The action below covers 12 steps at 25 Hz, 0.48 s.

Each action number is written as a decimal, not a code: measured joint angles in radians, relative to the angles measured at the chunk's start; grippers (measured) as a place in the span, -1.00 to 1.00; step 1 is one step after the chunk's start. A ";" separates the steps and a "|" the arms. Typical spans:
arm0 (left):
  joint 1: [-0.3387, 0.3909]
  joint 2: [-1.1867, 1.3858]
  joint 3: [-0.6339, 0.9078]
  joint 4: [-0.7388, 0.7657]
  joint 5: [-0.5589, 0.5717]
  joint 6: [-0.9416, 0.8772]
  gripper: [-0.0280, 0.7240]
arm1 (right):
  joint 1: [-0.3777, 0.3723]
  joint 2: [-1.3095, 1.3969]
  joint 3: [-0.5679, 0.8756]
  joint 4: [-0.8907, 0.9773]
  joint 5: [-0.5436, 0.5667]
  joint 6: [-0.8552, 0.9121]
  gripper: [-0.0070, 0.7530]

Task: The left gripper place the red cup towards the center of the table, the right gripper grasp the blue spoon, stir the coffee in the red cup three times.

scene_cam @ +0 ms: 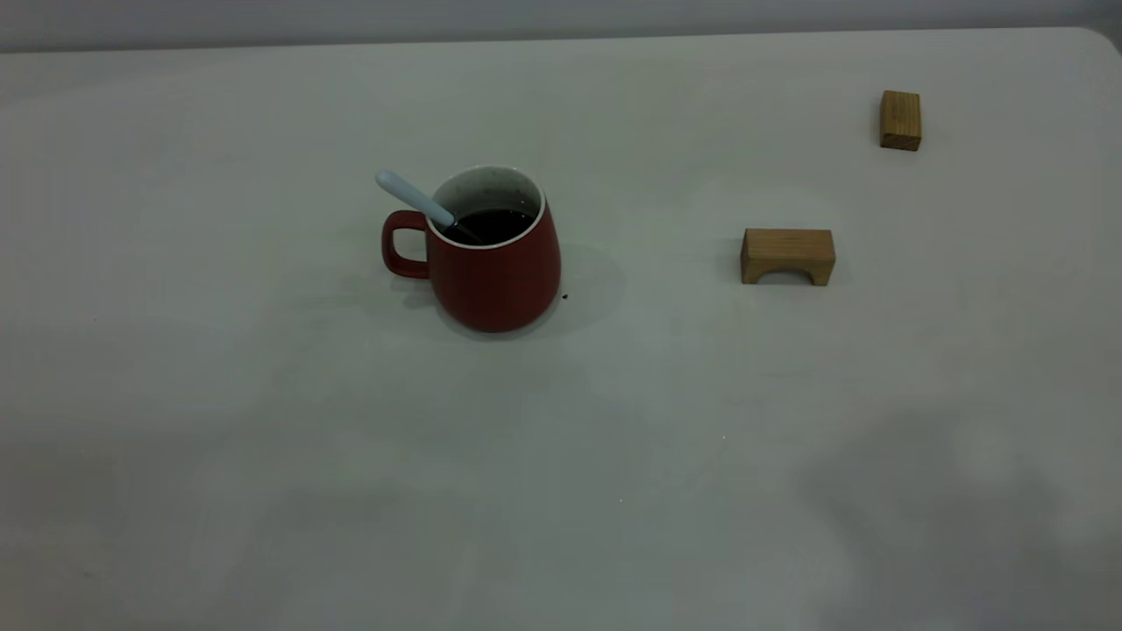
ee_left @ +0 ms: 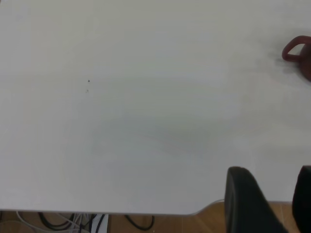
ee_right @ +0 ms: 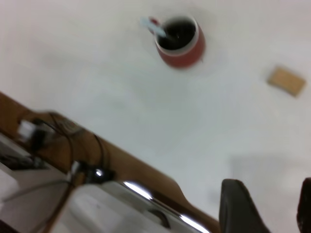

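The red cup (scene_cam: pixel 495 263) stands upright near the middle of the table (scene_cam: pixel 263 438), its handle pointing left. Dark coffee (scene_cam: pixel 487 225) fills it. The blue spoon (scene_cam: pixel 414 198) leans in the cup, its pale handle sticking out over the rim toward the cup's handle. No gripper shows in the exterior view. My left gripper (ee_left: pixel 272 194) is open, pulled back at the table's edge, with only the cup's handle (ee_left: pixel 293 48) far off. My right gripper (ee_right: pixel 272 204) is open and empty, well away from the cup (ee_right: pixel 180 42) and the spoon (ee_right: pixel 151 25).
A tan arched wooden block (scene_cam: pixel 787 256) lies to the right of the cup, also seen as the block (ee_right: pixel 287 81) in the right wrist view. A second tan block (scene_cam: pixel 900 120) stands at the far right. Cables and a wooden floor show past the table's edge.
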 joint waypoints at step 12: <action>0.000 0.000 0.000 0.000 0.000 0.000 -0.08 | -0.269 -0.617 0.504 0.004 0.000 -0.178 -0.11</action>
